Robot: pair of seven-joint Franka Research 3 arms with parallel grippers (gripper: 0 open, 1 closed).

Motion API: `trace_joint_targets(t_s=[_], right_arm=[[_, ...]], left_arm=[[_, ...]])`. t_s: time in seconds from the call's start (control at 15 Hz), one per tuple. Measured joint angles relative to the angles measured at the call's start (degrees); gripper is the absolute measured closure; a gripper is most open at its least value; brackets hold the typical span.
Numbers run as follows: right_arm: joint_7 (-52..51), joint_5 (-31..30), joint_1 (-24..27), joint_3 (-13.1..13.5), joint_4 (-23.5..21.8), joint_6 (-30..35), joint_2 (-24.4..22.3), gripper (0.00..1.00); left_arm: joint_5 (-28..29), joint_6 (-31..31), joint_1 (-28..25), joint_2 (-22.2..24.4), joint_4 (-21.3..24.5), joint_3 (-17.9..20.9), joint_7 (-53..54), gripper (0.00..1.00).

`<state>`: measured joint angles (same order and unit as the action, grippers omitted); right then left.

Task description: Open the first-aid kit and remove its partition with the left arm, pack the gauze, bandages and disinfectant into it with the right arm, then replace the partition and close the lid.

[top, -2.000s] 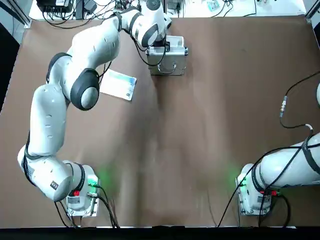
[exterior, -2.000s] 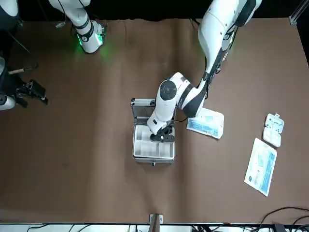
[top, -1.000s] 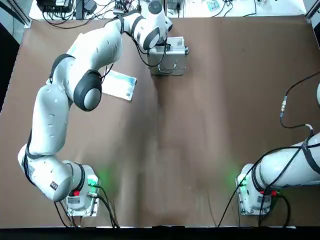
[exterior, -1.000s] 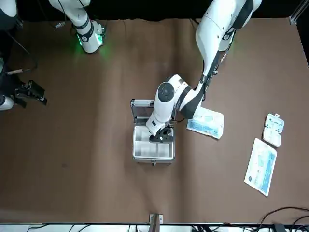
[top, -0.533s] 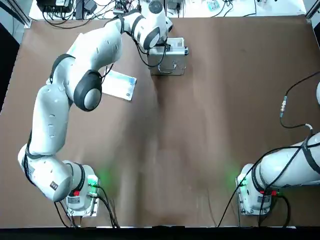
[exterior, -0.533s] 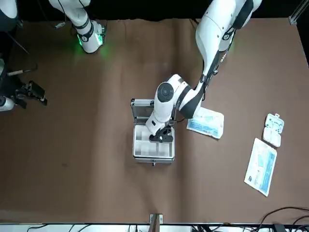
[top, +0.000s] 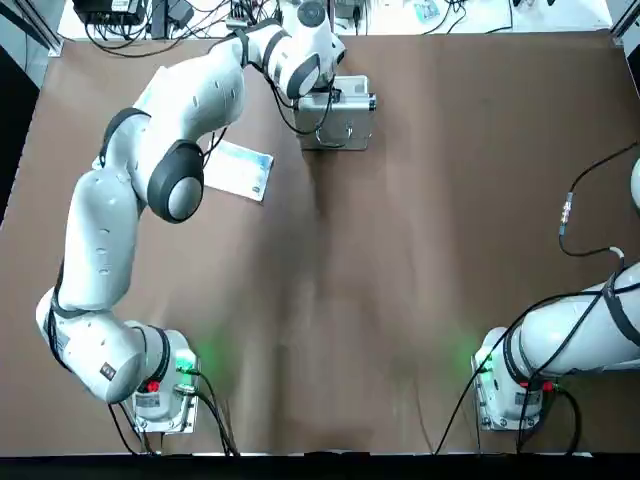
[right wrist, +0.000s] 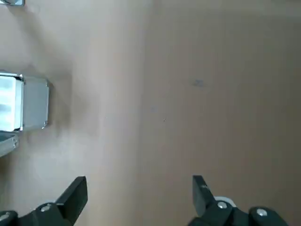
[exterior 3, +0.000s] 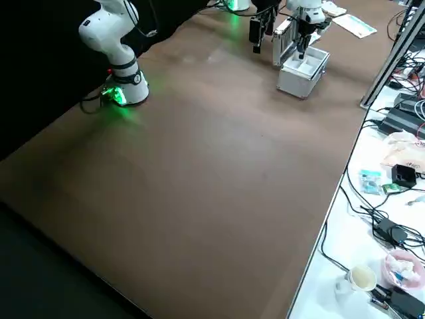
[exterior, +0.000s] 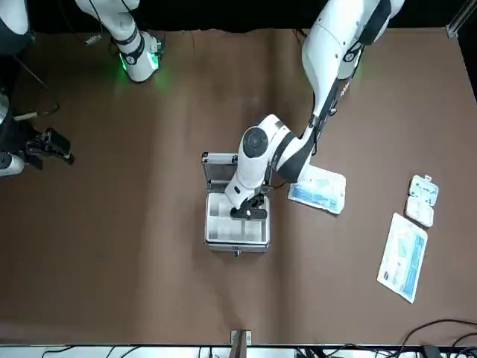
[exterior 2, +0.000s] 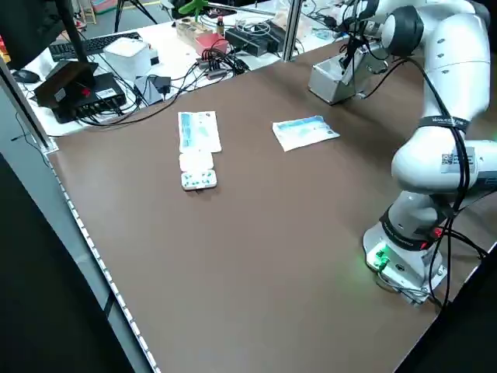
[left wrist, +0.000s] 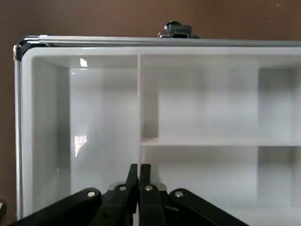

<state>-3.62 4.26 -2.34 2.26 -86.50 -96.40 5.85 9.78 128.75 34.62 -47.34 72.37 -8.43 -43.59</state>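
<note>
The silver first-aid kit [exterior: 237, 245] stands open at the table's far side, its lid [exterior: 220, 168] raised upright on the side facing the arms. A white partition [left wrist: 207, 141] with several compartments fills the case. My left gripper [exterior: 247, 212] reaches down into the case, and its fingers [left wrist: 133, 175] are pressed together on one thin divider wall of the partition. My right gripper [exterior: 56, 142] hovers open over bare table, far from the kit, with nothing between its fingers [right wrist: 70, 197]. The disinfectant is out of view.
A blue-printed flat packet [exterior: 318, 189] lies beside the kit under the left arm. A long pale flat packet and a small white pack [exterior: 422, 200] lie farther toward the robot's left. Cables and clutter [exterior 2: 116, 70] line the bench beyond the table's edge.
The left gripper sank a little deeper into the case and then held still. The right gripper drifted slightly over the table.
</note>
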Motion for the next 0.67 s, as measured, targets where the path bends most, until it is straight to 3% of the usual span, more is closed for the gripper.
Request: trace_joint_targets(t_s=[0.67], right_arm=[[-3.7, 0.0, 4.6, 0.4, 0.0, 0.2, 0.3, 0.02]], left_arm=[[0.0, -0.8, 0.4, 0.0, -0.9, 0.5, 0.0, 0.96]])
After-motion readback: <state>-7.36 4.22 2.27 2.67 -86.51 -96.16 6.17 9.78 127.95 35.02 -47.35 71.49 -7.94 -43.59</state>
